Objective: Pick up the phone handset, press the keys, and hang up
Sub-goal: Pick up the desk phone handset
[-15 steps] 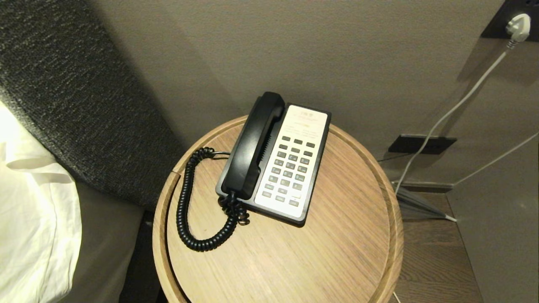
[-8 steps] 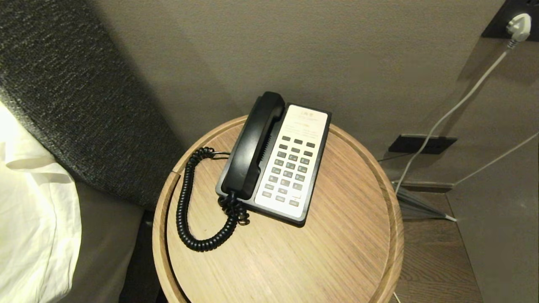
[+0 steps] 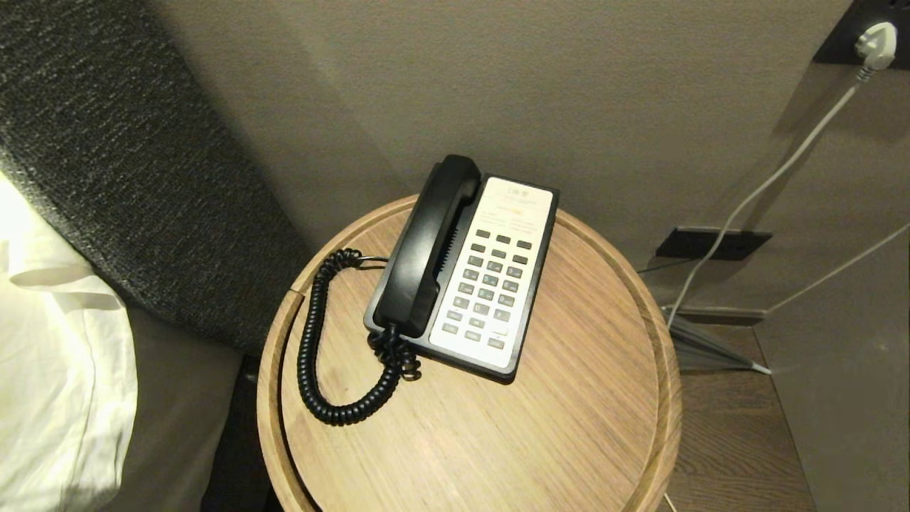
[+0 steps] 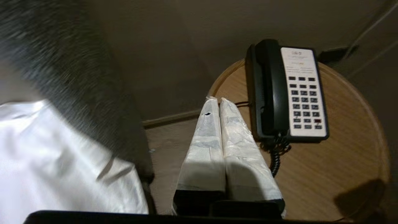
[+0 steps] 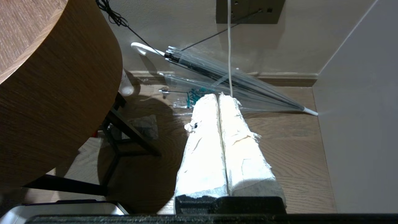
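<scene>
My left gripper [image 4: 219, 101], fingers pressed together and empty, hangs beside the cradled phone handset [image 3: 429, 245]; I should open wide before straddling its middle.

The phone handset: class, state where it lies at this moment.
In the head view the phone handset rests in its cradle on the robot's-left side of the phone base, on the round wooden table by the wall.

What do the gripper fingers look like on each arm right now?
Both look alike. The left gripper has two long, tapering fingers wrapped in wrinkled white tape, set in a black base. The right gripper has the same white-wrapped fingers, the wrap more frayed and torn near the tips. No cables or markings show on either.
</scene>
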Motion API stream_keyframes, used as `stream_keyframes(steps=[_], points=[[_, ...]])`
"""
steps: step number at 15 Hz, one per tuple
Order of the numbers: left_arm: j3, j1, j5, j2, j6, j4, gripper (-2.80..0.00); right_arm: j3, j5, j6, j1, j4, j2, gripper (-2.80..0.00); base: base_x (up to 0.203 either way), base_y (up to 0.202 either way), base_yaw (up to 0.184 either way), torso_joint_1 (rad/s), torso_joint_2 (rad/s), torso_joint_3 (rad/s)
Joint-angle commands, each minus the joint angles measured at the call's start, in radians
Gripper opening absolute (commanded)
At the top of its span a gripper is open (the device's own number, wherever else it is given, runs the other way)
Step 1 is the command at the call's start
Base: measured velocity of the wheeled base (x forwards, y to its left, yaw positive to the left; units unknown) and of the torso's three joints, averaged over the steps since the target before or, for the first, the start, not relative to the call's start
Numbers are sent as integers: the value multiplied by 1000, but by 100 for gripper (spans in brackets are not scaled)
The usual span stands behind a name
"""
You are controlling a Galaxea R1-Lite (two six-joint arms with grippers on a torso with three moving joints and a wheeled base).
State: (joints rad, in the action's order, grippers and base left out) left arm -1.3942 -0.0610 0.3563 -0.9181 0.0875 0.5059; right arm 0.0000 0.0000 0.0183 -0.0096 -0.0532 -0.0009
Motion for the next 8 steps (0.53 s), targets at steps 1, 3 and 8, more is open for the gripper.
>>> stream_keyframes(steps=[1, 3, 8], points=[[-249, -142, -15, -366, -21, 128, -280, 21, 0, 0, 0, 0, -1, -280, 0, 0, 0, 0, 0, 0], [-330, -363, -131, -481, -90, 186, -280, 21, 0, 0, -1, 0, -1, -280, 0, 0, 0, 0, 0, 0], [-430, -659, -424, -679, -223, 260, 0, 21, 0, 0, -1, 0, -1, -280, 0, 0, 0, 0, 0, 0]])
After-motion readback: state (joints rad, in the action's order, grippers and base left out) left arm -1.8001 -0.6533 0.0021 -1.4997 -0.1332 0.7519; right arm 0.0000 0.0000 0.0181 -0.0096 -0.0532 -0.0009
